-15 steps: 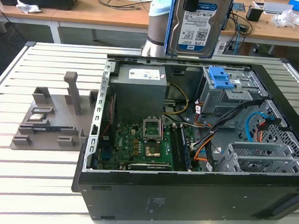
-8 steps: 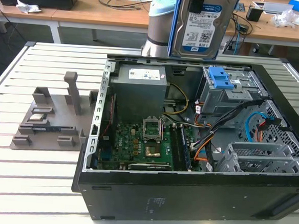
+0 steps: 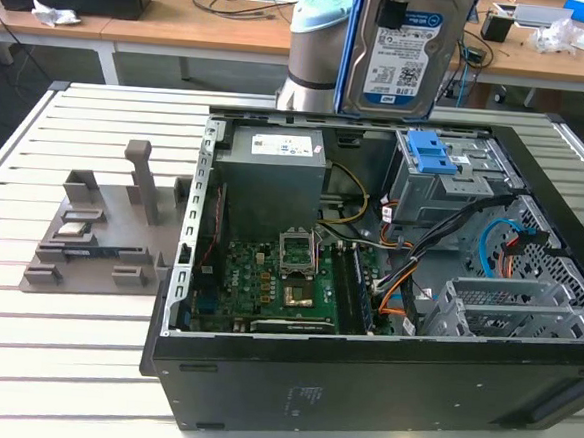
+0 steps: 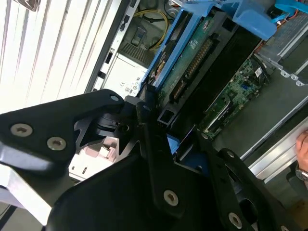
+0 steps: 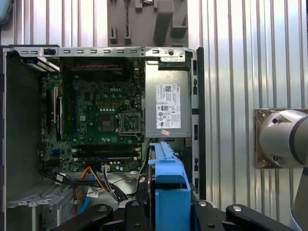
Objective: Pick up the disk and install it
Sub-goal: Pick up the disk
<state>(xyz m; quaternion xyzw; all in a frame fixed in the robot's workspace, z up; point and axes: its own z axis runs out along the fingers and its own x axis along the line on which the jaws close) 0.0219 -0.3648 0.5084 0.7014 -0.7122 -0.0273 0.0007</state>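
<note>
Your gripper [image 5: 169, 212] is pinched tight on the disk [image 3: 399, 56], held upright above the computer case's [image 3: 362, 359] far edge, clear of the drive cage [image 3: 444, 190].

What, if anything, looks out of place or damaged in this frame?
Nothing looks spilled or damaged. The disk hangs upright in the gripper above the open computer case, not yet in it. One oddity: a person's hand beside the case in the second wrist view.
</note>
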